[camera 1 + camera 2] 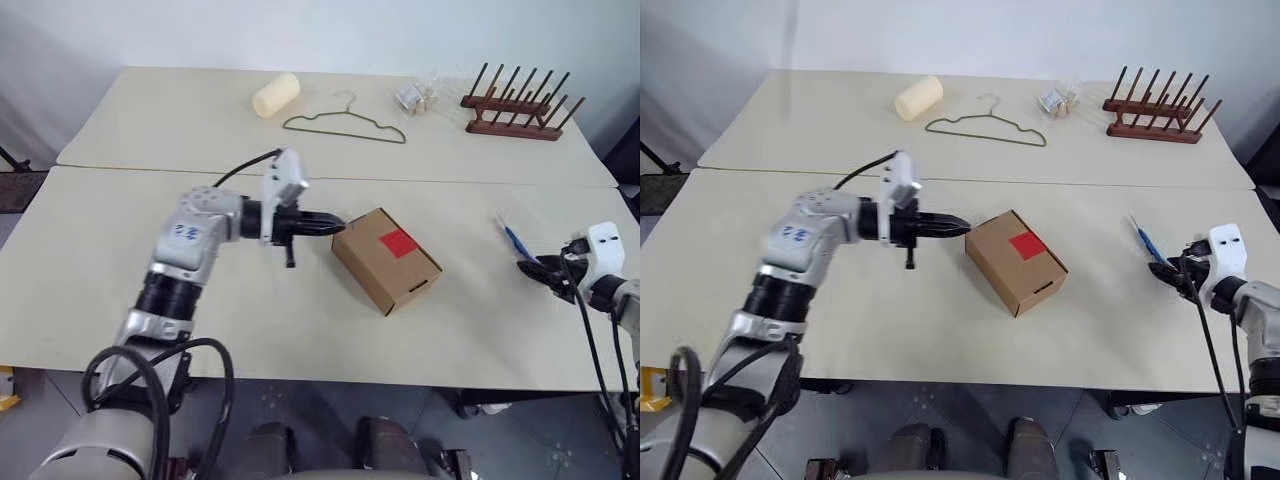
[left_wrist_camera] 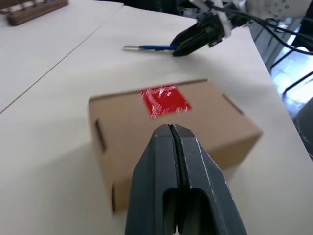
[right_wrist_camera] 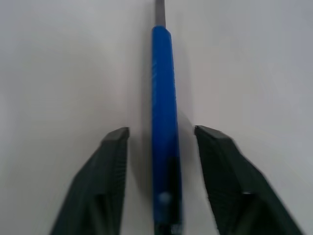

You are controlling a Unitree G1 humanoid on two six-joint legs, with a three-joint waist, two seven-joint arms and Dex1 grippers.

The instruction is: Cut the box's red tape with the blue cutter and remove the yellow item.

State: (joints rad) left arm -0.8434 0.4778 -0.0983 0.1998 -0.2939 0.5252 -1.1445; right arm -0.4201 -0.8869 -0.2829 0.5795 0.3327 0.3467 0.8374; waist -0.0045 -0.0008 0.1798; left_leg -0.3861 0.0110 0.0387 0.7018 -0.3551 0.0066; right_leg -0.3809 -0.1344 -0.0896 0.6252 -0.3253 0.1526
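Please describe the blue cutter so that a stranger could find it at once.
Look at the right end of the near table, beyond the brown box. There the blue cutter lies flat between the right pincer's open fingers. Nothing else is blue and pen-shaped.

We see a pale cream table [image 1: 120,250], two tops joined by a seam, with a small brown cardboard box [image 1: 385,260] bearing a red tape square [image 1: 398,242] near the middle and a slim blue pen-shaped cutter [image 1: 515,238] lying flat toward the right edge. On the far half lie a pale cream cylinder roll [image 1: 276,95], a thin green wire hanger [image 1: 345,124], a small clear packet [image 1: 412,97] and a dark wooden peg rack [image 1: 515,105].
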